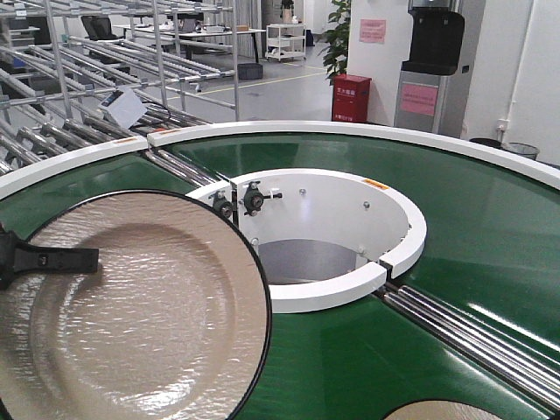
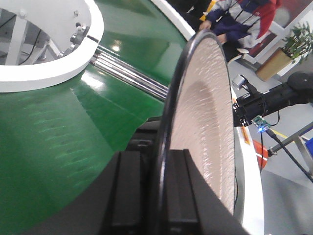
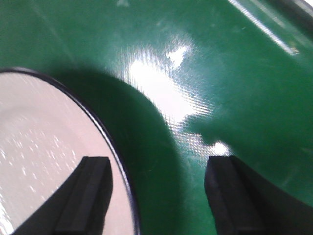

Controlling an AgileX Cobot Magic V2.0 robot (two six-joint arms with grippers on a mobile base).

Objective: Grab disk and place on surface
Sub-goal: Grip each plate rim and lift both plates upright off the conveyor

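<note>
A large beige disk [image 1: 149, 315] with a thin black rim fills the lower left of the front view, lifted and tilted over the green conveyor belt [image 1: 490, 227]. My left gripper [image 2: 159, 161] is shut on that disk's rim [image 2: 205, 107], one finger [image 1: 61, 257] lying across its face. A second beige disk [image 3: 44, 147] lies flat on the belt and peeks in at the front view's bottom edge [image 1: 442, 411]. My right gripper [image 3: 159, 166] hangs open over this disk's edge, one finger above the disk and the other above the belt. The surface is in view.
A white inner ring [image 1: 350, 289] surrounds the conveyor's central hole. Steel rollers [image 1: 472, 337] cross the belt at the right. A metal roller rack [image 1: 87, 79] stands at the far left, and a person [image 2: 239, 19] stands beyond the belt's outer rim.
</note>
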